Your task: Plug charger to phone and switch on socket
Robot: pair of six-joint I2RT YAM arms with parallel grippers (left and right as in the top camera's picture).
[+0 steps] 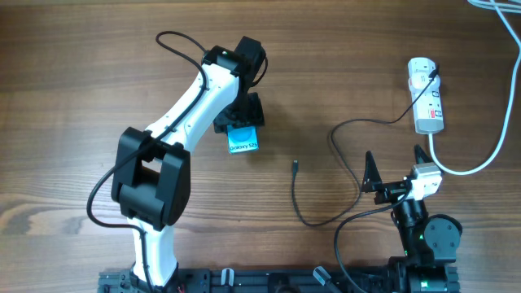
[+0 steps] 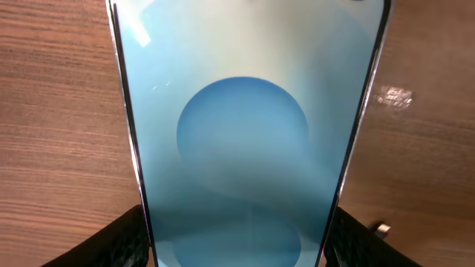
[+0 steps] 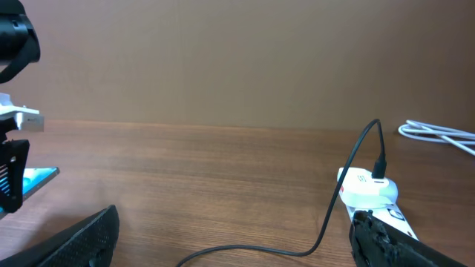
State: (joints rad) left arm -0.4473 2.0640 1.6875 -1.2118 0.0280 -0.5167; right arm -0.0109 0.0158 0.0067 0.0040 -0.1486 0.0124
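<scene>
While the left jaws are closed on the long edges of the phone (image 2: 237, 148), whose blue screen faces up left of the desk's (image 1: 81, 81) middle, the right jaws stand wide apart near the front right and hold nothing. Between the two arms the charger (image 1: 295, 168) has its small tip lying loose on the wood, well apart from the phone. Its black cable loops right to the socket (image 1: 426, 102), where the plug sits, and a white lead (image 1: 488, 159) trails off.
</scene>
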